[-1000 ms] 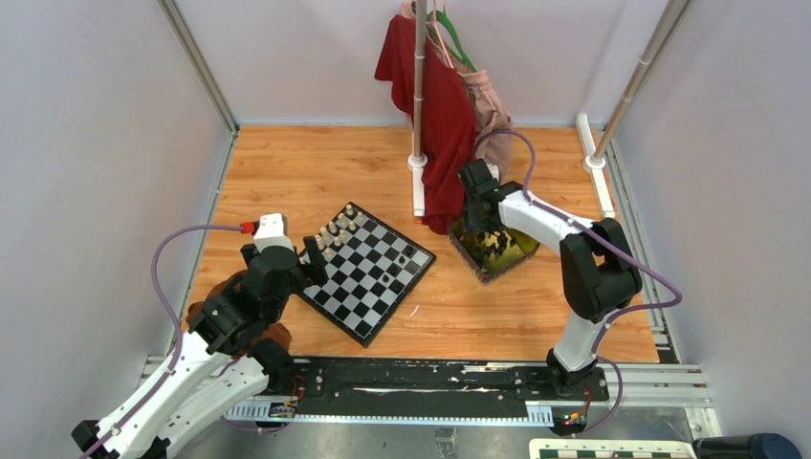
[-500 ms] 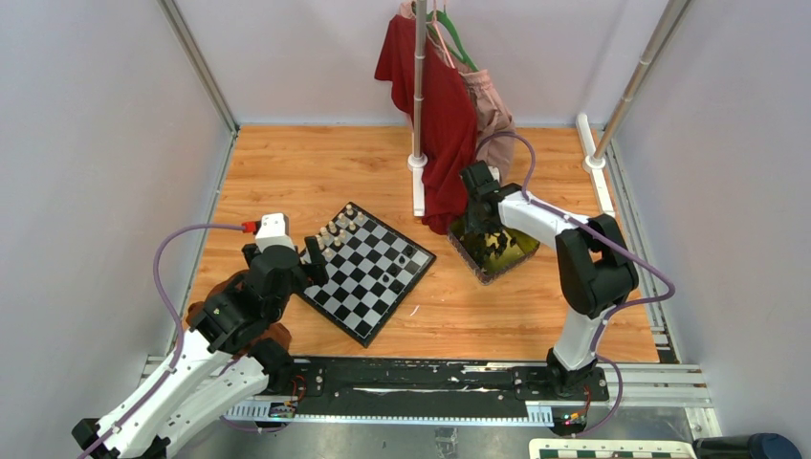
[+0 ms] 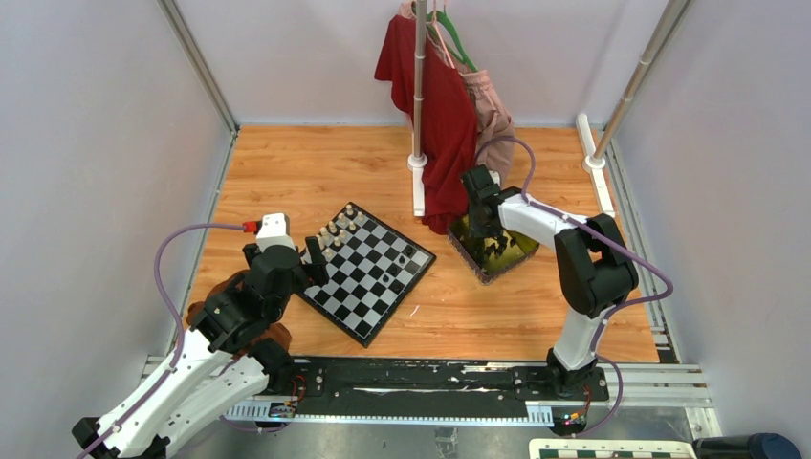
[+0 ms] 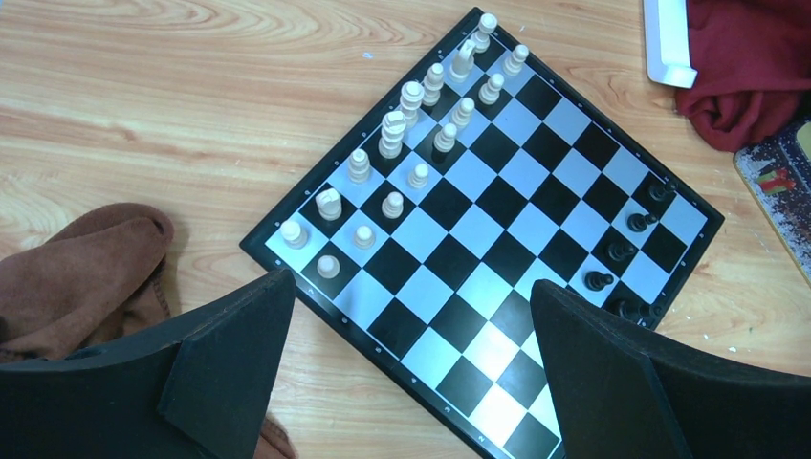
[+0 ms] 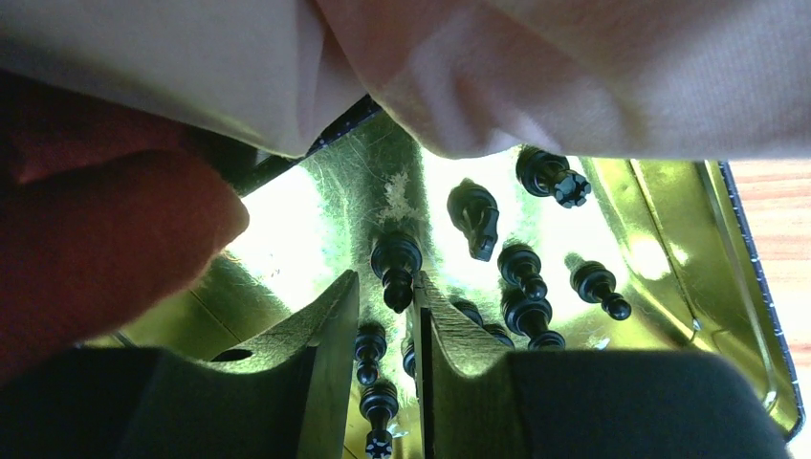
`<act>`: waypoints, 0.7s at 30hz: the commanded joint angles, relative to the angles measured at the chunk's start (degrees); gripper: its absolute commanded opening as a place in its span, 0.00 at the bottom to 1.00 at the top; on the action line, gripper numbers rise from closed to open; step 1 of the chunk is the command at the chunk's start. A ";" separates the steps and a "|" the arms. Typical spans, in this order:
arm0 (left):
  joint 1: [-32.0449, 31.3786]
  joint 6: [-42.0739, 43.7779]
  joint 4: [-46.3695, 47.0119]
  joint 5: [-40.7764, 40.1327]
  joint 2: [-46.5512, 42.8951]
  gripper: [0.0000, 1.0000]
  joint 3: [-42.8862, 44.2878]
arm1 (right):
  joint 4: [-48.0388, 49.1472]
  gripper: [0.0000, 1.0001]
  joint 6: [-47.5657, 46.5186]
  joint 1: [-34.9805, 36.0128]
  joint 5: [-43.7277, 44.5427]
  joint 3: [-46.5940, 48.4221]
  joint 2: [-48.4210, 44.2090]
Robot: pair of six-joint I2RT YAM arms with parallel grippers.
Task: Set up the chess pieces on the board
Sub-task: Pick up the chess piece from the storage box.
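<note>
The board [image 3: 368, 273] lies turned like a diamond on the wooden table. Cream chess pieces [image 4: 392, 134] fill its far left edge, and a few black ones [image 4: 622, 253] stand at the right corner. My left gripper [image 4: 411, 282] hangs open over the board's left corner, holding nothing. My right gripper [image 5: 385, 279] is down in the gold tray [image 5: 736, 316], under the hanging clothes. Its jaws are narrow, one on each side of a lying black pawn [image 5: 395, 273], with a gap still on the left. Several more black pieces [image 5: 521, 268] lie around it.
A red garment [image 3: 430, 105] and a pink one [image 3: 493, 105] hang from the rack pole [image 3: 419, 96], draping over the tray's far side. A brown cloth [image 4: 76, 268] lies left of the board. Metal frame posts stand at the back corners.
The right gripper's jaws have narrowed around the black pawn, and the arm has sunk slightly into the tray. The left arm has not moved.
</note>
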 commanded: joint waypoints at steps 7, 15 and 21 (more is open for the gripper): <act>-1.23 -0.58 -0.30 -1.52 -0.06 1.00 -0.37 | 0.08 0.24 0.02 -1.34 -0.22 -0.84 0.84; -1.86 -1.01 -0.71 -2.05 -0.28 1.00 -0.34 | -0.28 0.12 -0.50 -1.81 0.32 -1.09 0.61; -2.43 -1.34 -0.89 -2.35 -0.66 1.00 -0.33 | -0.59 0.00 -0.91 -1.89 0.37 -1.58 -0.81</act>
